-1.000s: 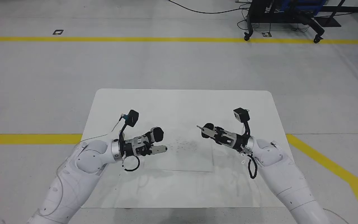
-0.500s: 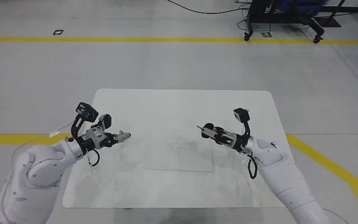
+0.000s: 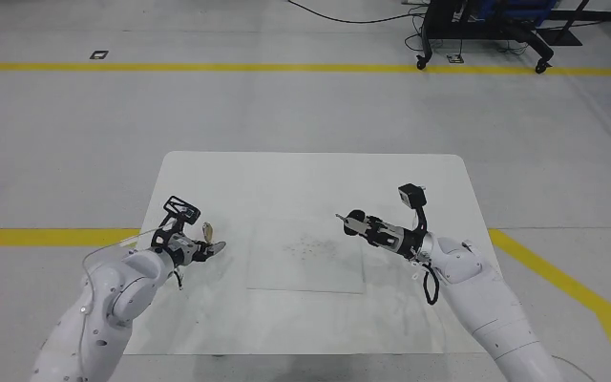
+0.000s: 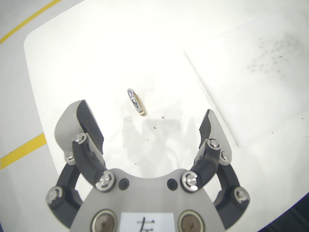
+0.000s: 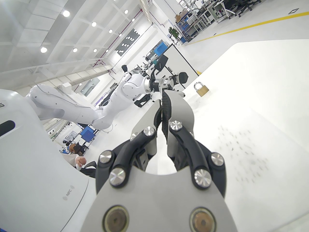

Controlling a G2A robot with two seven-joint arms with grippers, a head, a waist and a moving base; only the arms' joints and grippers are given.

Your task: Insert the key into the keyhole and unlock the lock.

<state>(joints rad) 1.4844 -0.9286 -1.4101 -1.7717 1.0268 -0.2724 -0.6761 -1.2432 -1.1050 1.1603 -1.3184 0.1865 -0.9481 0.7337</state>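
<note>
The lock [image 4: 136, 102] sits near the table's [image 3: 315, 172] left edge. The left gripper [image 4: 144, 117] hangs over it, spread wide to grasp it. The right gripper [image 5: 163, 102], pinched tight, seemingly on the key [image 3: 341, 219], waits near the middle.

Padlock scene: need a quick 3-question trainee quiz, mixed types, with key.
1. True or false: the left claw is shut on the padlock.
2. How is the padlock placed? A) lying flat on the table B) standing upright on the table, shackle up C) held in the air by a claw
3. Fill in: the right claw has its jaws ___.
Key: 1 false: the left claw is open, and the padlock sits on the table below and beyond its pads, touching neither. 2 B. 3 shut.
</note>
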